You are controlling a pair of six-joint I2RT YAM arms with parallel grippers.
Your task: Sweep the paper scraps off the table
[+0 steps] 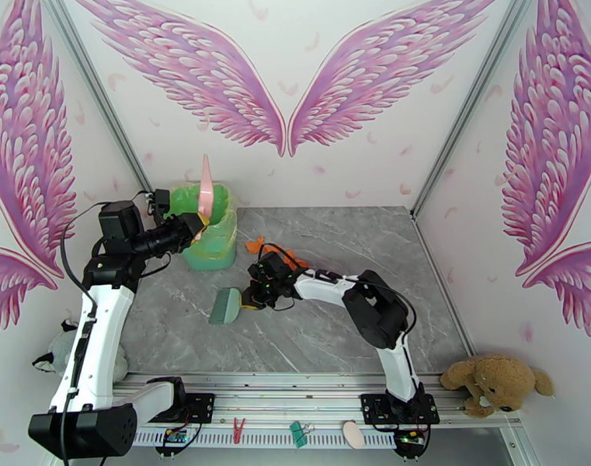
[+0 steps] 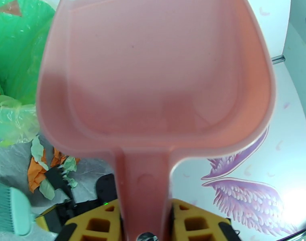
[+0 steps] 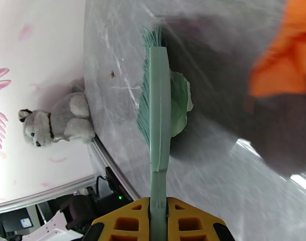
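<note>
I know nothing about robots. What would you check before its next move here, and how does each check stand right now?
1. Left claw grips the pink dustpan: ok.
2. Right claw grips the green hand brush: ok.
3. Dustpan bare inside: ok.
4. No paper scraps on the table: not ok, orange and mint ones lie there.
5. Dustpan down on the table: not ok, held up at the green bin.
</note>
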